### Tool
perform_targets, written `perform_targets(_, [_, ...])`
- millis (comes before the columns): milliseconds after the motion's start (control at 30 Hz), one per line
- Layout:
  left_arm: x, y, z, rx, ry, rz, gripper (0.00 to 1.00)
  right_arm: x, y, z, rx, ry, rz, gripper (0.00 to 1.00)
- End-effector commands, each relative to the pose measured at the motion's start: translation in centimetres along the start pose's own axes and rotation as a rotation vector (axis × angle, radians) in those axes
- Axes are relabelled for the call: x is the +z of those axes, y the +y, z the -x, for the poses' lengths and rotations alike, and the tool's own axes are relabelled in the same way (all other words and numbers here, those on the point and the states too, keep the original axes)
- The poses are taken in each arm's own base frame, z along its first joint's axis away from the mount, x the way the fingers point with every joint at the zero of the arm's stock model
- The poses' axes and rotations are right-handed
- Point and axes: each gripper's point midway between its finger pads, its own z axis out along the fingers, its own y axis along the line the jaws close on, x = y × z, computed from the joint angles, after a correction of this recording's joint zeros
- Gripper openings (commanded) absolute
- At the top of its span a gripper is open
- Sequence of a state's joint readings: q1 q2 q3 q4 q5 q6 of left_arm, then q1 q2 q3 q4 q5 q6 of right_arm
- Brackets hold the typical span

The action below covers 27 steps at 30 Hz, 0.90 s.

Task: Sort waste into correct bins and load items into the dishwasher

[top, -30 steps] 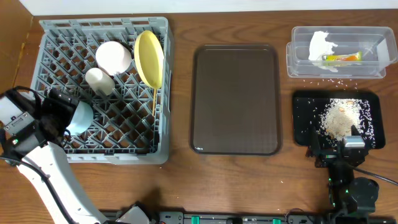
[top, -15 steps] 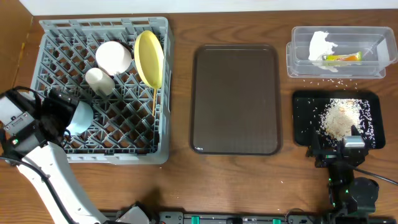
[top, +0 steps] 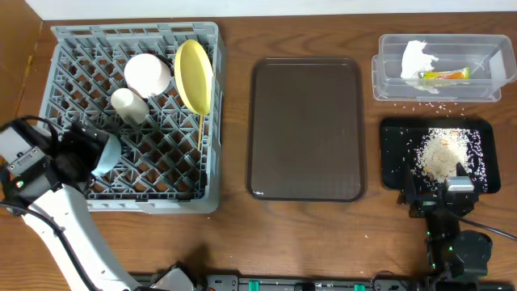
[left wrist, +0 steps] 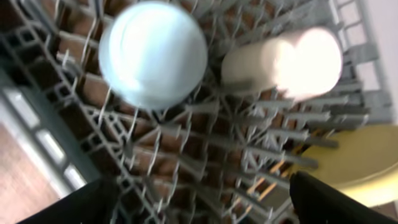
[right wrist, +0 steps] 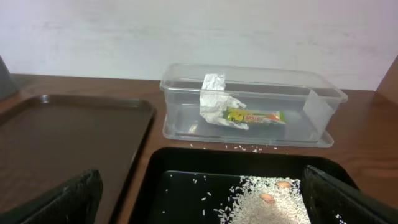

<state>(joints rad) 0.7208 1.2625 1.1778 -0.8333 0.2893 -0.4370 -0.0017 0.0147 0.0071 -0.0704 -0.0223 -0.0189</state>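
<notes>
At rack [top: 137,32] edge, left tool [top: 83,152] spread beside blue bowl [left wrist: 152,53]; right tool [right wrist: 202,200] spread over black tray [top: 392,129].

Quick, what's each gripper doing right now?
Left gripper: open, holding nothing.
Right gripper: open, holding nothing.

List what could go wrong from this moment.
1. The open left gripper hangs close to the light blue bowl. A careless move could knock the bowl off its pegs in the grey rack.
2. Loose rice grains lie on the table outside the black tray and may get left behind.
</notes>
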Motion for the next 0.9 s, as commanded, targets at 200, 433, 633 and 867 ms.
perform_targets(200, [2.1,-1.6,-4.9,0.460,0.049,-0.067,0.90,0.0,-0.5,0.0,-0.011,-0.002,-0.023,0.99])
perform_targets(433, [5.4,0.3,-9.2,0.539,0.003,-0.119,0.90,0.0,-0.5,0.0,-0.011,-0.002,-0.023,0.99])
perform_targets(633, [7.8,1.7,-11.9,0.561,-0.051,-0.187,0.90,0.0,-0.5,0.0,-0.011,-0.002,-0.023,0.99])
perform_targets(867, [9.1,2.6,-14.7,0.607,-0.091,-0.235,0.90,0.0,-0.5,0.0,-0.011,-0.002,-0.023,0.99])
